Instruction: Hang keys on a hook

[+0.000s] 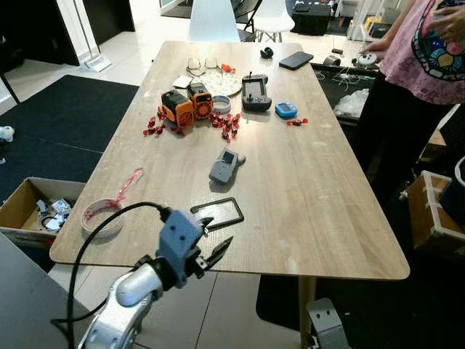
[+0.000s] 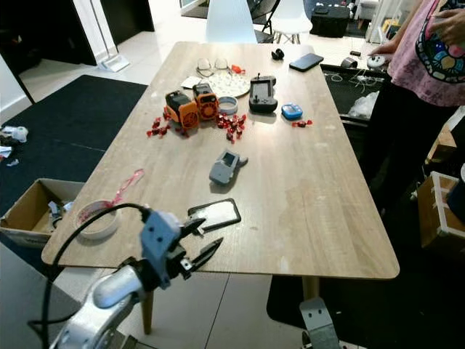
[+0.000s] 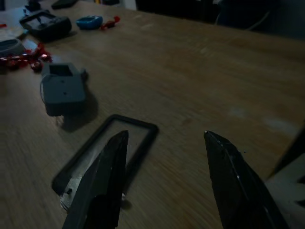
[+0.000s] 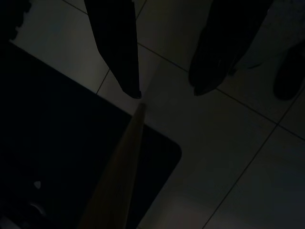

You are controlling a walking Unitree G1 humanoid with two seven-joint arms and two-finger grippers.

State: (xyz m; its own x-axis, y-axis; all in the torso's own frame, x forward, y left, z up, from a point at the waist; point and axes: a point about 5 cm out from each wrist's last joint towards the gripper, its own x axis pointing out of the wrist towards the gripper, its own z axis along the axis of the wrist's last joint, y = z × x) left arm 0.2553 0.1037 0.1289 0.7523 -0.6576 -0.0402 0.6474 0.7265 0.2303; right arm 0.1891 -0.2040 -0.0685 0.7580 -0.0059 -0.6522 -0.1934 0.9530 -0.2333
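Thing: a black rectangular frame (image 3: 136, 122), thin-edged and filled in the middle with a clear, shiny pane, with rounded corners.
Pose: it is lying flat, turned at a slant to the bench (image 1: 327, 182) edge.
Place: it is sitting near the front edge of the bench, toward its left side.
Attached: a small silvery piece (image 3: 71, 198) is showing at the frame's near end; too dim to tell whether it is keys.

Left arm (image 1: 127, 298): silver rounded tube w/ blue-grey boxy wrist block (image 1: 178, 236); thick black cable (image 1: 94, 236) loops from behind it back down the arm. Left gripper (image 1: 212, 238) has 2 long black fingers (image 3: 102, 181), tapered to blunt tips, matte. Right gripper (image 4: 164, 90): 2 dark tapered fingers, very dim. Grey bracket w/ holes (image 1: 325, 323) at lower body.
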